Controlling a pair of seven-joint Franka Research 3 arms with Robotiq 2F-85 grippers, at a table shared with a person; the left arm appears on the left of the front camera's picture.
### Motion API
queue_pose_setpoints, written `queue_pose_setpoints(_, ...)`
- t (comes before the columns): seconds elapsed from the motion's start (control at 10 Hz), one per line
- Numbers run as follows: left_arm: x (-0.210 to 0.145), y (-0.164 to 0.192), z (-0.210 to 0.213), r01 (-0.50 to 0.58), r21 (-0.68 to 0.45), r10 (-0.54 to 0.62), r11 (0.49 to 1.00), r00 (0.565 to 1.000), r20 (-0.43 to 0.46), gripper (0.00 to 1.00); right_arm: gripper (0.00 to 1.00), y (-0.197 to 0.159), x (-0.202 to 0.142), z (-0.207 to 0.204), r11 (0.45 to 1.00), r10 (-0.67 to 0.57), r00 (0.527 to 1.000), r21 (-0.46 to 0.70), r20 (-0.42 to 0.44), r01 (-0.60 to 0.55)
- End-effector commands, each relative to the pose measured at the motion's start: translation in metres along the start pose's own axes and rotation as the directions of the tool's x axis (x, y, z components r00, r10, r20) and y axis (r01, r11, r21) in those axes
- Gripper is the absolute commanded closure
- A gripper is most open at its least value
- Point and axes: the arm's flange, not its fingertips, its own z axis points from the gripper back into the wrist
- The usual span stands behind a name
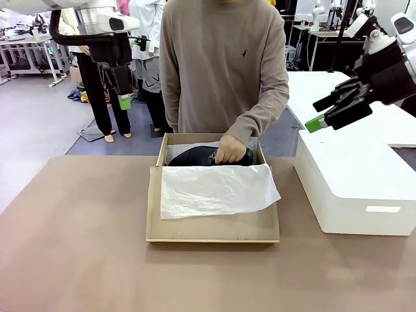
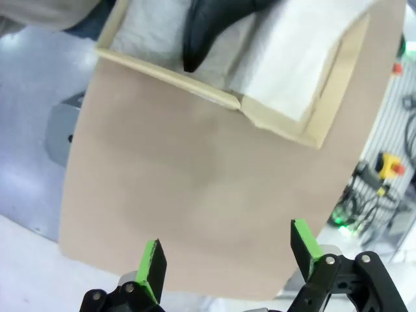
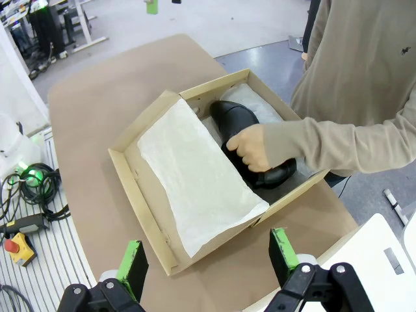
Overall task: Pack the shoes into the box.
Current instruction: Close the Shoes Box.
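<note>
Gripping a glossy black shoe from above, the person's hand holds it down inside the box, in the half farthest from the robot. The right wrist view shows the same hand closed over the middle of the shoe, with crinkled white paper under and around the shoe. A flat sheet of white tissue paper covers most of the box's near half, one edge reaching up to the shoe. In the left wrist view the pointed toe of the shoe reaches towards the side wall of the box.

The box sits on the brown table, roughly at its middle. Right of the box, with a gap of bare table between, stands a larger white box.

Both arms hang well above and apart from the box. The left fingers point downward, up and to the left of the box; from the wrist, the left fingers stand spread wide with nothing between them, over bare table beside the box. The right fingers hover above the white box, angled towards the tan box; they too stand wide apart and empty.
</note>
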Motion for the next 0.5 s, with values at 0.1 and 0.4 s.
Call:
queue_pose_setpoints(0.1, 0.0022, -0.0071, -0.0058, 0.018, 0.026, -0.018, 1.000, 1.000, -0.014, 0.00, 0.00, -0.0018, 0.0004, -0.0004, 1.000, 0.008, 1.000, 0.013, 0.022, -0.008)
queue_pose_setpoints(0.4, -0.0008, -0.0001, -0.0009, 0.079, 0.011, -0.079, 0.997, 0.997, -0.023, 0.00, 0.00, -0.0018, 0.0004, -0.0004, 1.000, 0.008, 1.000, 0.013, 0.022, -0.008)
